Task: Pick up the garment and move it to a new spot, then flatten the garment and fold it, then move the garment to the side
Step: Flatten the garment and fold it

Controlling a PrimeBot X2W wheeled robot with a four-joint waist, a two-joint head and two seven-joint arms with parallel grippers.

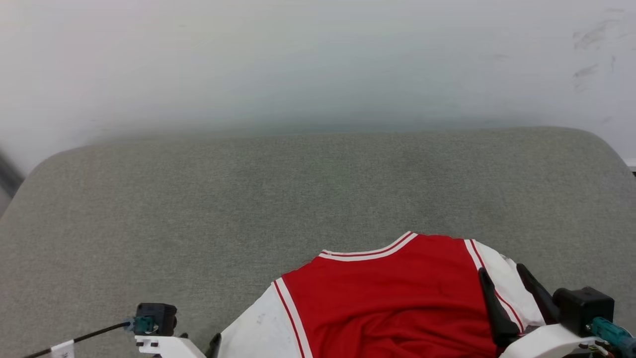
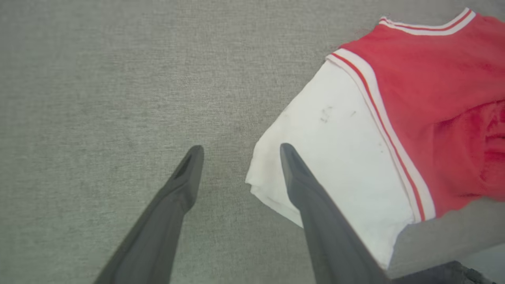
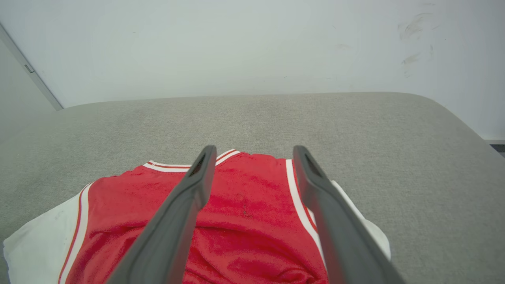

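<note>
Grey fabric cushion (image 1: 308, 184) against a scuffed pale wall (image 1: 318, 59).

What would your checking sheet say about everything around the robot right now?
Surface: grey fabric pad, rounded far corners.
Job's things: garment lying rumpled at the near edge, neckline pointing away.
Clutter: nothing seen.
Grippers: left gripper open, one finger over the white sleeve; right gripper open above the red body.
Cables: black cable with a white tag by the left wrist.
Surroundings: pale wall, scuff marks upper right.
</note>
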